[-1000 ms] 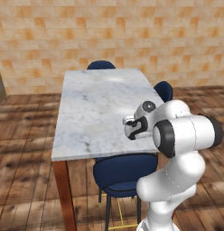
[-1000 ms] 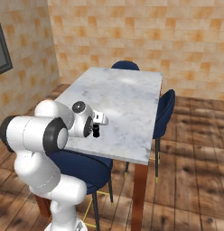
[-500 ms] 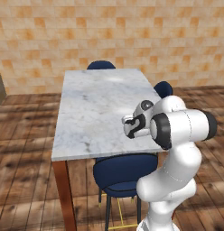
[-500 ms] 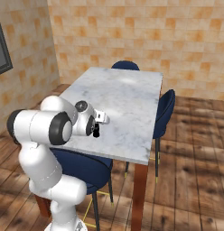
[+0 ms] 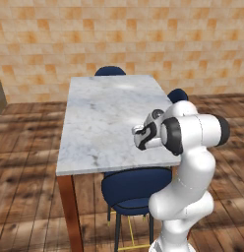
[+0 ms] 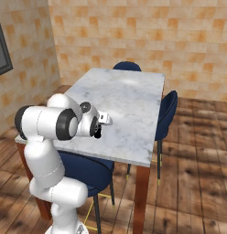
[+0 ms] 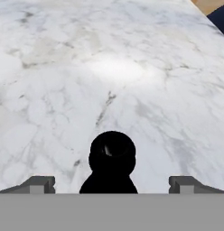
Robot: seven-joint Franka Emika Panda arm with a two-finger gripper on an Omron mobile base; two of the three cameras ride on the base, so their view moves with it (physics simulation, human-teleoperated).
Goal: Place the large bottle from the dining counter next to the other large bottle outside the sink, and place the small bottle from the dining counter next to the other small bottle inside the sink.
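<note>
The small bottle (image 7: pixel 112 158) is all black and stands on the marble dining counter (image 7: pixel 64 67). In the hand view I look down on its round top, which sits between my two fingertips (image 7: pixel 38 184). My gripper (image 7: pixel 112 184) is open, with a wide gap on each side of the bottle and no contact. From the base cameras the gripper (image 5: pixel 141 138) hangs over the counter's near right part, with the dark bottle (image 6: pixel 98 132) just under the hand. The large bottle, the sink and the other bottles are out of view.
Blue chairs stand around the dining counter (image 5: pixel 109 113): one (image 5: pixel 136 189) at the near end under my arm, one (image 6: pixel 168 109) on the right side, one (image 5: pixel 110 71) at the far end. Beyond are a wooden floor and a tiled wall.
The arm's upper links have swung slightly while the hand stays over the same part of the counter. The jaws remain open.
</note>
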